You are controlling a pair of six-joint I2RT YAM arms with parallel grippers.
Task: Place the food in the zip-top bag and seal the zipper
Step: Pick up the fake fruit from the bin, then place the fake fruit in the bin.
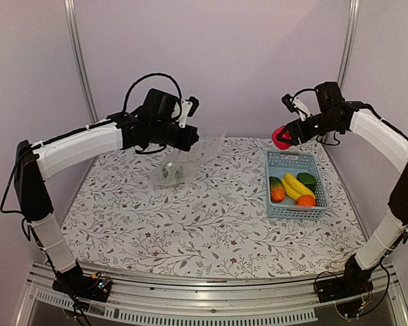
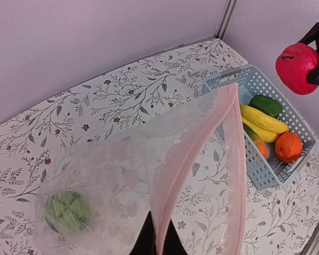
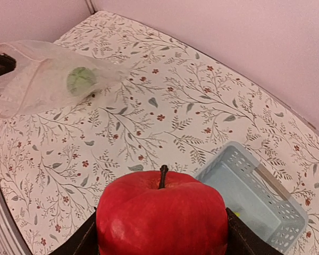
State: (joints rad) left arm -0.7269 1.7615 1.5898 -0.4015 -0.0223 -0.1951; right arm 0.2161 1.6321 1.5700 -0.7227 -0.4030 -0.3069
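Counter (image 1: 211,217): flat white covering printed with grey leafy sprigs and small red flowers. Pale walls stand at the far side and both flanks.

Directly on it: light-blue basket (image 1: 296,210) with perforated walls, in the far-right area, long axis running near to far.

Zip-top bag (image 1: 190,159): only its lower end appears to touch the counter, left of centre toward the far edge. The green round one (image 1: 171,173) sits inside that end.

Basket and bag are well apart.
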